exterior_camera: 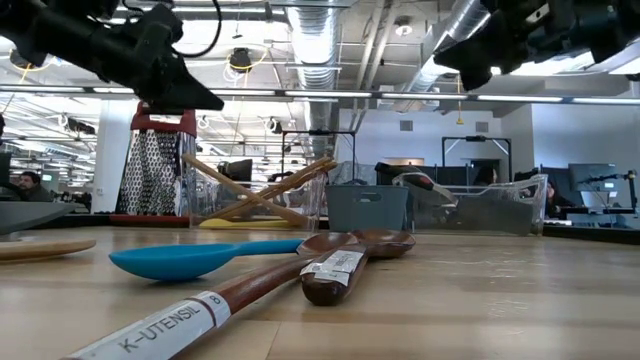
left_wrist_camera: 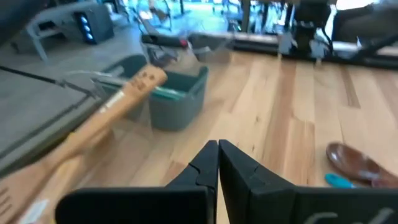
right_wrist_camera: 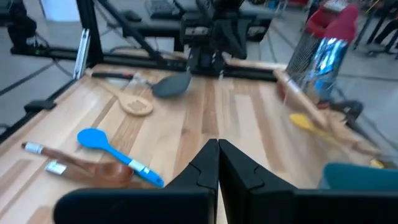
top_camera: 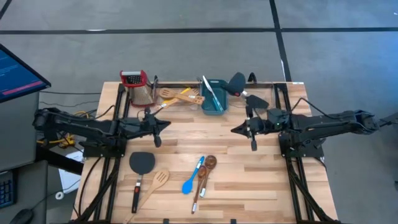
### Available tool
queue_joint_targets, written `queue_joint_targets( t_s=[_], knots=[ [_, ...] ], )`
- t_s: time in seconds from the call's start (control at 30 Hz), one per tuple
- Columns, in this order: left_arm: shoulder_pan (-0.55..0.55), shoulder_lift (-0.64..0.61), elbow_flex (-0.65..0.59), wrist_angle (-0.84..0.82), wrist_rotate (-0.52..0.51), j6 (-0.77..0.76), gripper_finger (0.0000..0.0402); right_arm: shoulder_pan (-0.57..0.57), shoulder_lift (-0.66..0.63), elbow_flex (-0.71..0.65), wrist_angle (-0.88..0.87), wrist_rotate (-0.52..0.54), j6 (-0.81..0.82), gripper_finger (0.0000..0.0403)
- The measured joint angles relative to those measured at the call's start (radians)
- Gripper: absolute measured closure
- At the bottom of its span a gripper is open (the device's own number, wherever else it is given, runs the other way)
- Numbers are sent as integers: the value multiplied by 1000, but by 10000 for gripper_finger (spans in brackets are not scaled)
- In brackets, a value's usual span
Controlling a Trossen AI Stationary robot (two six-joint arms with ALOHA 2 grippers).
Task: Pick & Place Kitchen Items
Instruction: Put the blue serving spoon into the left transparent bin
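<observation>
Both arms hang above the desk with nothing in their grip. The left pincer is clenched, its fingers pressed together, and so is the right pincer; the two tips face each other across the middle of the desk.

On the near side of the left pincer lies a black spatula, a broad dark blade on a dark handle with red in it, its long axis running away from the pincer toward the desk's front edge. Just beside it lies a pale wooden slotted spatula, tilted, with its head toward the pincer and its handle slanting off toward the front corner.

Between the two pincers and nearer the front lie a blue spoon and two dark-brown wooden spoons, close together. Their long axes run about parallel. The blue bowl points to the front; the brown bowls point back toward the pincers.

Beyond the left pincer, a clear bin holds pale wooden utensils that cross each other. Beside it stand a teal tub and a red-topped grater.
</observation>
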Motion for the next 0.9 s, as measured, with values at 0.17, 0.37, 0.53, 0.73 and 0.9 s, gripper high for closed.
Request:
queue_joint_targets(
  t_s=[0.17,0.37,0.53,0.73,0.9],
  knots=[
    [0,77,0,7,11,-8,400,-1,72,0,3,0,4,401],
    [0,153,0,25,31,-132,400,-29,150,0,61,0,6,401],
    [0,205,0,59,83,-173,400,-55,197,0,120,0,6,401],
    [0,257,0,138,128,-196,400,-67,232,-1,127,0,6,401],
    [-21,296,0,226,172,-288,400,-67,242,-1,130,0,6,401]
  ],
)
